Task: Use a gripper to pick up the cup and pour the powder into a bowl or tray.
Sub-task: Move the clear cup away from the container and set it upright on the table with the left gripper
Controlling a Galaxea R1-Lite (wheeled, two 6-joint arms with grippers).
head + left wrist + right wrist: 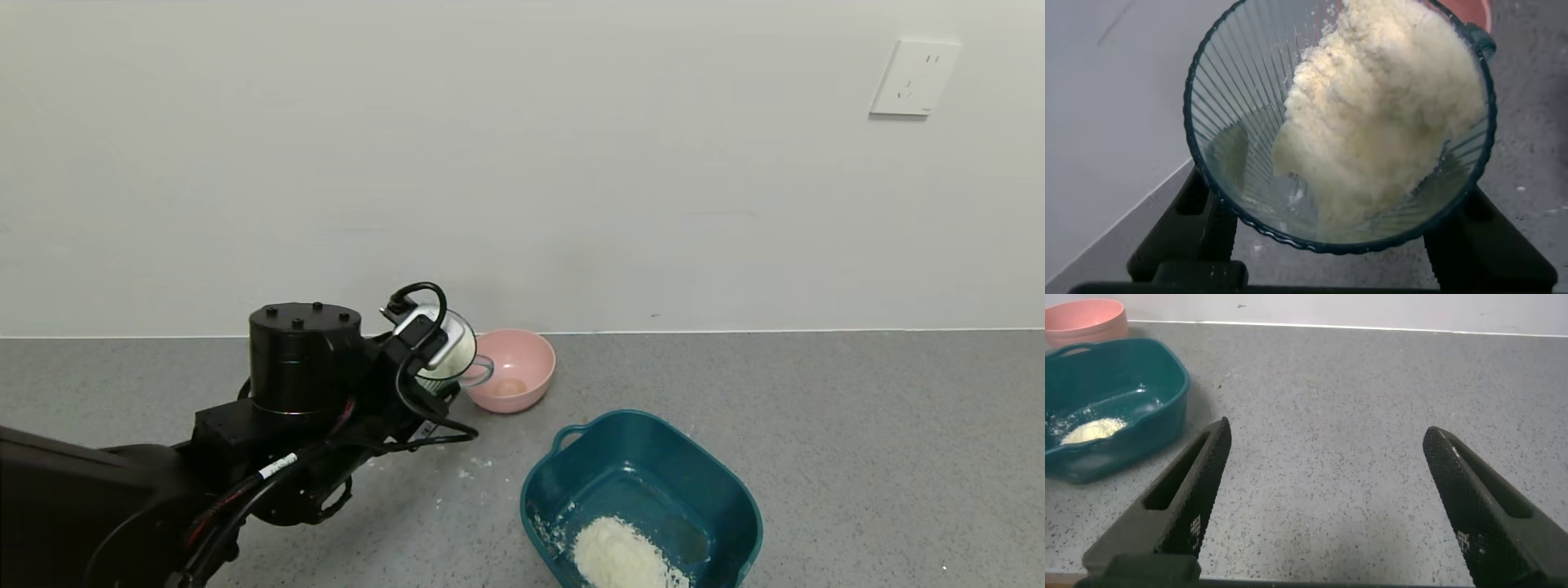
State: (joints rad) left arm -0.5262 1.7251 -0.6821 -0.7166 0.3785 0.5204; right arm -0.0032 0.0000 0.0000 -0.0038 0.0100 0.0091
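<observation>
Holding the cup (447, 353) apparently tilted, left gripper (424, 359) raised.

A small round pink plastic bowl (513, 369) sits on the grey speckled countertop (857, 425) close to the plain white wall (522, 163), with something pale orange lying in its bottom. A white wall socket plate (914, 77) is mounted high on that wall, far to the right

Powder (1380, 114) fills the tilted ribbed cup (1233, 98).
</observation>
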